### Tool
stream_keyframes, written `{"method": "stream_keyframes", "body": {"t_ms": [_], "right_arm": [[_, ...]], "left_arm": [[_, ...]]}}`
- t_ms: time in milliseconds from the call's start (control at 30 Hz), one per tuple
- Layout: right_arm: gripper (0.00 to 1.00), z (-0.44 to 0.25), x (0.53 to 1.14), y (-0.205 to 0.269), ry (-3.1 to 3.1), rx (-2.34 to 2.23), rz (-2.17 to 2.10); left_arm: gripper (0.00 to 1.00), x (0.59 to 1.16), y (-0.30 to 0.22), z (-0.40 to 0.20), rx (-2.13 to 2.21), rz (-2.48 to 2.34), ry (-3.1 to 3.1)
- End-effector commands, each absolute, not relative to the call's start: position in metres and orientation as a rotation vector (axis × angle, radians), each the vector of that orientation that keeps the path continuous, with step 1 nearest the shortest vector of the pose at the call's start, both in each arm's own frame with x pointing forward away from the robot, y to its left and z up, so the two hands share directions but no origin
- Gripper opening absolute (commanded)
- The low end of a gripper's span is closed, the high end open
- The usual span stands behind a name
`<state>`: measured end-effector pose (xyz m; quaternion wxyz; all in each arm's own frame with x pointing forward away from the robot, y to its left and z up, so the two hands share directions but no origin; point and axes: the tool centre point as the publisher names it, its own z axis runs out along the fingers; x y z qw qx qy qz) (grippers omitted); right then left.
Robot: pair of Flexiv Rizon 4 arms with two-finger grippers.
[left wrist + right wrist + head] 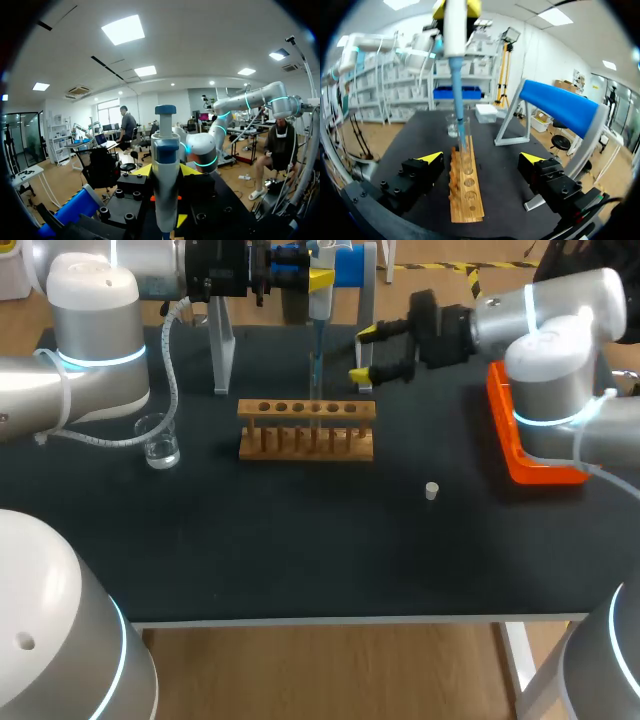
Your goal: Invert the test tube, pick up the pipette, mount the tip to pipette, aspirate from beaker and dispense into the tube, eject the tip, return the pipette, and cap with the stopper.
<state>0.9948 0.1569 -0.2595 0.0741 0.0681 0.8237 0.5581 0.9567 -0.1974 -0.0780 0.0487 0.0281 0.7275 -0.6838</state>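
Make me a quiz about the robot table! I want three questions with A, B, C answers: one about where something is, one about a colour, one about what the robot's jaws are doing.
1. The stopper is: A on the table, apart from the rack; B standing in the rack; C in the right arm's jaws.
2. The tray is: A blue; B green; C orange.
3. The left arm's jaws are: A open; B shut on the pipette; C shut on the stopper.
Answers: 1 A, it lies alone on the dark top. 2 C, its walls are orange. 3 B, the pipette is clamped between them.
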Motion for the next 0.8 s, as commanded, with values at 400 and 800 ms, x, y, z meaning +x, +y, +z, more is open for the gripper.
{"method": "stream_keyframes", "body": {"t_ms": [400,800], "right_arm": [[1.00,-0.148,0.969,0.104,2.168,0.187,1.969],[1.00,-0.067,0.965,0.102,2.127,0.242,1.989]], "left_arm": [[0.00,0.958,-0.198,-0.079,0.089,-2.088,2.212],[0.00,0.958,-0.198,-0.079,0.089,-2.088,2.212]]}}
